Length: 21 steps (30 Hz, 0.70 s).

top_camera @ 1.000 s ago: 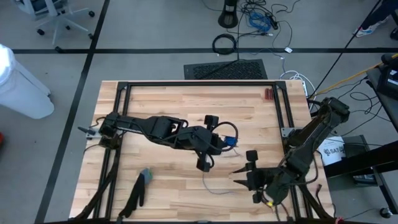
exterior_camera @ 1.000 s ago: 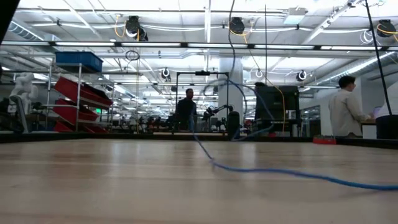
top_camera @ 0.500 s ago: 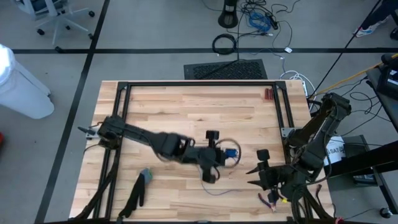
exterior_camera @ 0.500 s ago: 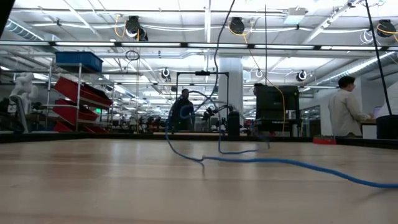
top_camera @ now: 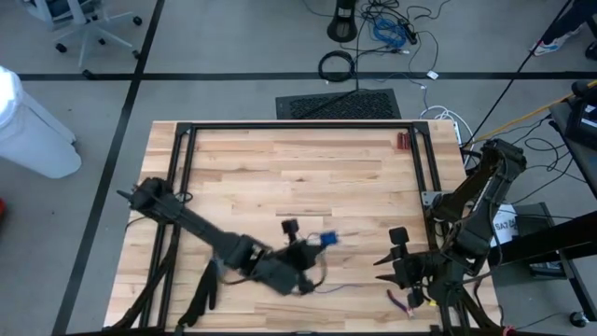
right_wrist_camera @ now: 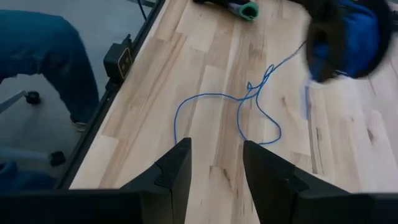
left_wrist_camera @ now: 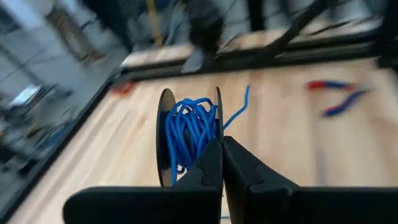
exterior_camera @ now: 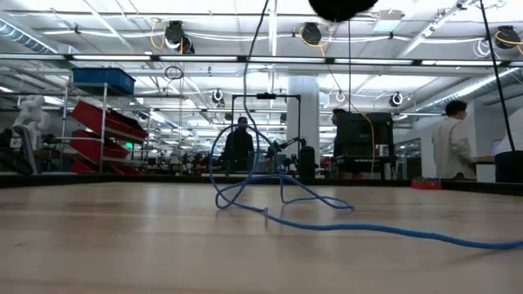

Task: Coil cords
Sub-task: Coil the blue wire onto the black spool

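- Left gripper [left_wrist_camera: 221,163] fingers pressed together, clamped on the rim of a spool [left_wrist_camera: 186,134] wound with blue cord [left_wrist_camera: 189,127]; where they meet the rim is partly hidden by the fingers themselves.
- High view: left gripper [top_camera: 300,250] sits low-centre over the table [top_camera: 280,168], arm smeared with blur; spool shows only as a blue spot [top_camera: 327,239].
- Loose cord tail [right_wrist_camera: 249,106] lies in loops on the wood ahead of the right gripper [right_wrist_camera: 216,163], apart from it; its far end runs behind the blurred spool [right_wrist_camera: 345,37], join not visible.
- Low view: cord [exterior_camera: 270,184] rises off the table and out of frame at the top edge, left of a dark blob, cut off; tail runs out of frame on one side.
- Right gripper [top_camera: 396,269] near the table's front right edge, fingers spread apart, nothing between them.
- Pliers [left_wrist_camera: 339,96] on the wood, blurred, well apart from the spool.
- Person's blue-clad leg [right_wrist_camera: 37,43] beside the table, cut off.
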{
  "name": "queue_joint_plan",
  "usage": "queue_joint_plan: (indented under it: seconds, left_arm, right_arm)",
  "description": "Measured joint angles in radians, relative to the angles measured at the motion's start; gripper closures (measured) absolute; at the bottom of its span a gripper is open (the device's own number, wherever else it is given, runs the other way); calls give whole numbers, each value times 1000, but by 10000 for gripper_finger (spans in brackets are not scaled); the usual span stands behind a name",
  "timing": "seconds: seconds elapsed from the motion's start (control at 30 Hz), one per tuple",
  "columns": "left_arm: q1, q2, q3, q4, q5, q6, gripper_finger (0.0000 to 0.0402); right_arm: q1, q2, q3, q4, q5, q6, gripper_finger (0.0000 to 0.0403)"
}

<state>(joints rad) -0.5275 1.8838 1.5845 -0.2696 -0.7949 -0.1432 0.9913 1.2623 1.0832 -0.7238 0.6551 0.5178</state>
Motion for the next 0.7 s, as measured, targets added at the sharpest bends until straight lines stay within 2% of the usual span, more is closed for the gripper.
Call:
queue_joint_plan:
  seconds: [0.07,0.17,0.23,0.33,0.43,0.53,0.7]
  left_arm:
    - [-33,-25,-65,134,-7,44,402]
    - [-60,-83,-120,240,-19,104,402]
    - [-61,-117,-135,239,-31,122,402]
    - [-59,-153,-139,205,-5,156,402]
    - [-62,-191,-139,211,72,237,402]
    - [-62,-218,-139,210,126,297,401]
    - [-64,-288,-235,211,125,275,402]
  right_arm:
    - [0,1,0,2,14,1,270]
    - [0,2,-38,82,98,-22,270]
    - [-12,3,-101,201,134,-70,270]
    - [-62,4,-216,443,120,-143,270]
    - [-138,4,-318,692,43,-219,270]
    - [-243,5,-377,886,-94,-272,270]
    - [-380,26,-394,959,-269,-339,270]
